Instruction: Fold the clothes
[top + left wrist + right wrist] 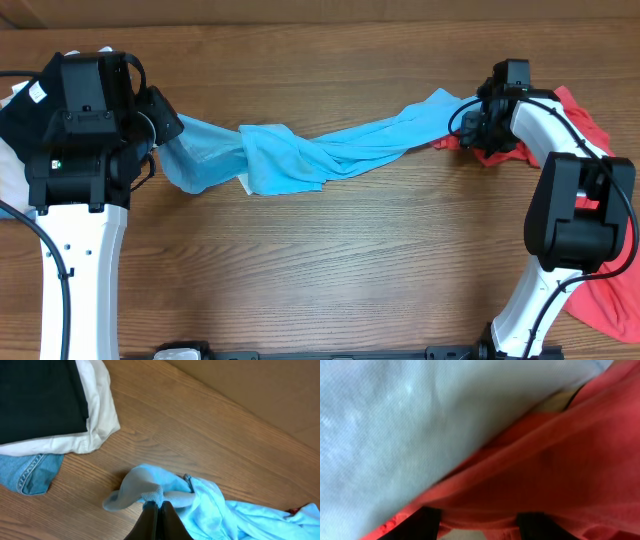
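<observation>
Across the far half of the worktop (330, 270), stretched as a twisted rope from near the left edge almost to the right edge: the sky-blue T-shirt (300, 150). At its left end, pinched in the left gripper (158, 508), jaws closed tight on a bunched fold. At its right end, overlapping the coral-red T-shirt (585, 120) heaped against the right edge. Right gripper (478, 122) down among both cloths, fingers (427, 522) wide apart in the wrist view, coral cloth slack across the gap, nothing clamped.

Step in hand, by judgement: spreading the blue shirt flat before any fold. To do it well:
- Take only blue cloth on the right, never the coral layer beneath.
- Seek a hem or shoulder seam rather than a mid-panel bunch, and close fully before pulling.
- Draw both ends apart gently, and lift enough to let the middle twist unwind.
- Lay down towards the near half of the worktop.
- Hold the left pinch firm, thin knit being likely to slip from a small bite.

Hard to make out:
- No lettering visible anywhere; collar, sleeves and hems lost in the twist, so front or back not tellable.
- Both ends of the blue shirt masked overhead by the arms.
- Right wrist view blurred, too close for seams.
- More coral cloth by the near right corner, same garment or not impossible to tell.
- Cut off at the left edge: black cloth (40, 395), white cloth (100, 415), denim (30, 472).
</observation>
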